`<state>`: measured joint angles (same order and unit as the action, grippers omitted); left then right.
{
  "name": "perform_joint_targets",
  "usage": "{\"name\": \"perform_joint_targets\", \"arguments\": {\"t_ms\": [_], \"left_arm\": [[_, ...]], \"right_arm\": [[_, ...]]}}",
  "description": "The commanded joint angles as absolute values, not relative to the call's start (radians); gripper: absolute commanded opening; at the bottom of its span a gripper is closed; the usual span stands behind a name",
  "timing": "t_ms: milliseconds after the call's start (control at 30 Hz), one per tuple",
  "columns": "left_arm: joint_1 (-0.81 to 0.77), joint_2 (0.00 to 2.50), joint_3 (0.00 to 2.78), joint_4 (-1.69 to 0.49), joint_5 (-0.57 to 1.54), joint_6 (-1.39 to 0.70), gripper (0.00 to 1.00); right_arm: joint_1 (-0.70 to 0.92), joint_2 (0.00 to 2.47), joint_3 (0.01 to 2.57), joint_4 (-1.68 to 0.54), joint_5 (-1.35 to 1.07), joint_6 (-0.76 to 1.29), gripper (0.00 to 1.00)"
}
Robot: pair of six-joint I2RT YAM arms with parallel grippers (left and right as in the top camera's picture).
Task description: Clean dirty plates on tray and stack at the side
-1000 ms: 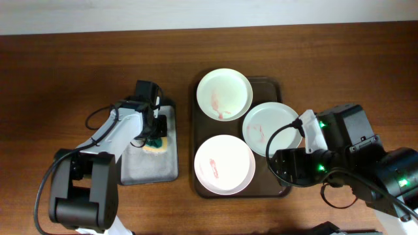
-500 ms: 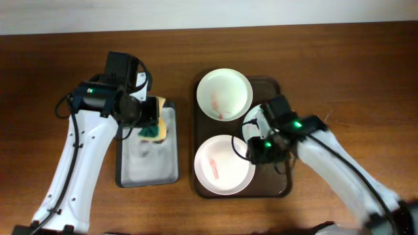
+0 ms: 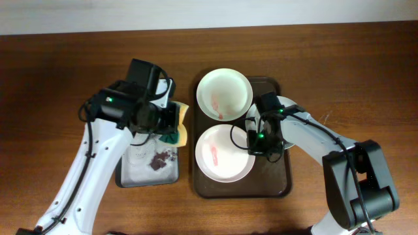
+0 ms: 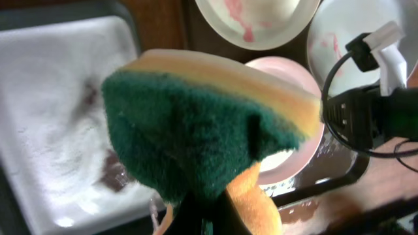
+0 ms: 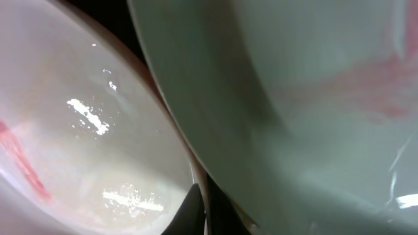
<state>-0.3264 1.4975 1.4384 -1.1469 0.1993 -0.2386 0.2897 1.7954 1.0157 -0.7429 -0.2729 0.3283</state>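
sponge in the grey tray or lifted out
Out: the left gripper holds the sponge raised, over the right edge of the grey tray.

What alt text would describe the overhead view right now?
The left tool holds a green-yellow sponge between the grey metal tray and the dark tray. Two smeared white plates lie on the dark tray; the right tool is at a third, partly hidden.

Left tool (image 3: 170, 124) holds the sponge (image 3: 182, 121) beside the tray (image 3: 281, 186); right tool (image 3: 260, 140) sits at the lower plate (image 3: 219, 156) rim.
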Motion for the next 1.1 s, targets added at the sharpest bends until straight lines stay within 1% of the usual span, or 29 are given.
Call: {"name": "perform_joint_targets", "arguments": {"t_ms": [0,67,100,200,267,367,467,500,567,600,633,667,733,767,867,967,1000,1067], "left_arm": [[-0.422,1.516,1.313,-1.001,0.223,-0.387,0.00],[-0.530,1.586,1.193,-0.778,0.294,-0.432,0.00],[-0.563,1.621,1.172,-0.716,0.323,-0.439,0.00],[-0.650,1.765,1.162,-0.586,0.325,-0.487,0.00],[-0.673,1.870,1.162,-0.544,0.307,-0.566,0.00],[-0.674,1.967,1.162,-0.509,0.317,-0.618,0.00],[-0.674,1.994,1.162,-0.501,0.292,-0.612,0.00],[-0.672,1.993,1.164,-0.517,0.232,-0.582,0.00],[-0.669,1.993,1.180,-0.626,0.034,-0.577,0.00],[-0.665,1.993,1.200,-0.724,-0.142,-0.577,0.00],[-0.662,1.993,1.218,-0.793,-0.270,-0.576,0.00],[-0.651,1.992,1.243,-0.850,-0.350,-0.575,0.00],[-0.638,1.992,1.274,-0.880,-0.382,-0.575,0.00],[-0.636,1.992,1.279,-0.867,-0.366,-0.575,0.00],[-0.636,1.994,1.278,-0.785,-0.107,-0.575,0.00],[-0.643,1.994,1.278,-0.640,0.323,-0.575,0.00],[-0.646,1.994,1.278,-0.597,0.419,-0.575,0.00],[-0.660,1.994,1.278,-0.540,0.487,-0.575,0.00]], "right_arm": [[0.268,1.833,1.003,-0.759,-0.210,0.345,0.04],[0.268,1.833,1.003,-0.759,-0.230,0.345,0.04],[0.268,1.833,1.003,-0.758,-0.231,0.345,0.04],[0.268,1.833,1.003,-0.758,-0.232,0.345,0.04],[0.268,1.833,1.003,-0.759,-0.232,0.345,0.04],[0.268,1.833,1.003,-0.758,-0.232,0.345,0.04],[0.268,1.833,1.003,-0.759,-0.232,0.345,0.04],[0.268,1.833,1.003,-0.759,-0.233,0.345,0.04],[0.268,1.833,1.003,-0.762,-0.236,0.345,0.04],[0.268,1.833,1.003,-0.763,-0.236,0.345,0.04],[0.268,1.833,1.003,-0.763,-0.236,0.345,0.04],[0.268,1.833,1.003,-0.763,-0.236,0.345,0.04],[0.268,1.833,1.003,-0.762,-0.236,0.345,0.04],[0.268,1.833,1.003,-0.763,-0.236,0.345,0.04],[0.268,1.833,1.003,-0.762,-0.236,0.345,0.04],[0.268,1.833,1.003,-0.761,-0.236,0.345,0.04],[0.268,1.833,1.003,-0.759,-0.236,0.345,0.04],[0.268,1.833,1.003,-0.759,-0.236,0.345,0.04]]}}
